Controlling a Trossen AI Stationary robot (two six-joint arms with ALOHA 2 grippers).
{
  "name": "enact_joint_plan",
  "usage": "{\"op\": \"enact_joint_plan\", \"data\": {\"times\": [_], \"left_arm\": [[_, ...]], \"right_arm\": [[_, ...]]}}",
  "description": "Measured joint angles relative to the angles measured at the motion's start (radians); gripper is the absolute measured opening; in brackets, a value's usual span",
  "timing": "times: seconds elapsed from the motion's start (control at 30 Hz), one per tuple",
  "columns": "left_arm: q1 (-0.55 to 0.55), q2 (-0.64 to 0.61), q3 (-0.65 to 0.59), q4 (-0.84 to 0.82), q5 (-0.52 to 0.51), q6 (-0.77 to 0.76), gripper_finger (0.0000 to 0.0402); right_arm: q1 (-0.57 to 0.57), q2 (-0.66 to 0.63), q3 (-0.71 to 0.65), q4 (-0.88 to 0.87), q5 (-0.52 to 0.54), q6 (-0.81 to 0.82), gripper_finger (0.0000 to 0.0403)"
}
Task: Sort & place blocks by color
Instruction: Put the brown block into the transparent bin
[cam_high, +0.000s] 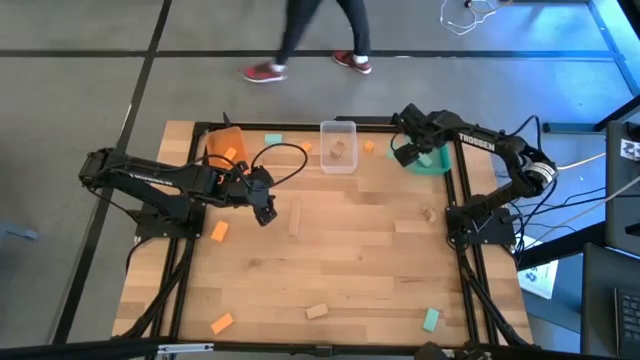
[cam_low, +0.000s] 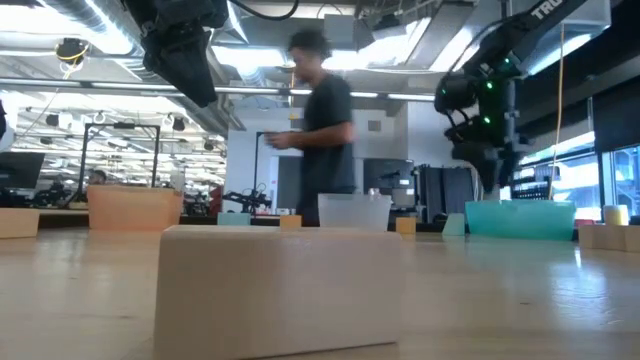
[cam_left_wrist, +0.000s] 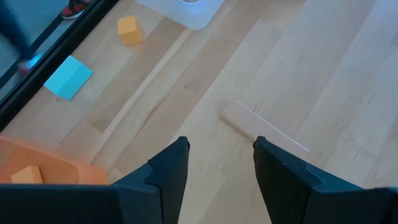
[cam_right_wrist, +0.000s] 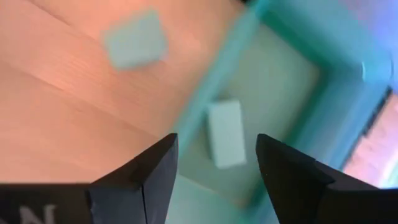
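Left gripper (cam_high: 264, 212): dark two-finger gripper, fingers spread and empty, hanging above the bare wooden table (cam_high: 350, 260) left of centre. In the left wrist view its fingers (cam_left_wrist: 171, 168) frame a long plain light-wood block (cam_left_wrist: 264, 132) lying flat just ahead of them. Beyond lie a small orange cube-like block (cam_left_wrist: 129, 30), a flat teal-green block (cam_left_wrist: 68, 77), and the translucent orange bin (cam_left_wrist: 43, 167) holding one orange block (cam_left_wrist: 26, 176).

Right gripper (cam_high: 405, 152): fingers spread, holding nothing, poised over the near edge of the teal bin (cam_high: 436, 163) at the table's far right. In the right wrist view one pale teal-green block (cam_right_wrist: 225, 133) lies inside that bin, and another (cam_right_wrist: 135, 38) rests on the table just outside its wall.

Clear plastic bin (cam_high: 338, 146): stands between the two coloured bins at the far edge, with a wood block (cam_high: 339, 152) inside.

Loose blocks on the table: orange (cam_high: 219, 231) and (cam_high: 222, 323); wood (cam_high: 316, 311) and (cam_high: 429, 213); teal-green (cam_high: 431, 319).

Background: a person (cam_low: 322, 120) in dark clothing stands beyond the table.
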Motion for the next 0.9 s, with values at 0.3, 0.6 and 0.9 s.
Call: {"op": "enact_joint_plan", "data": {"times": [0.3,0.6,0.9], "left_arm": [[0.0,0.0,0.0,0.0,0.0,0.0,0.017],[0.0,0.0,0.0,-0.001,0.0,0.0,0.017],[0.0,0.0,0.0,-0.001,0.01,-0.004,0.017]], "right_arm": [[0.115,0.0,0.116,0.02,-0.176,-0.037,0.0217],[0.283,0.0,0.111,-0.272,-0.268,0.045,0.0217],[0.495,0.0,0.111,-0.336,-0.324,0.115,0.0217]]}}
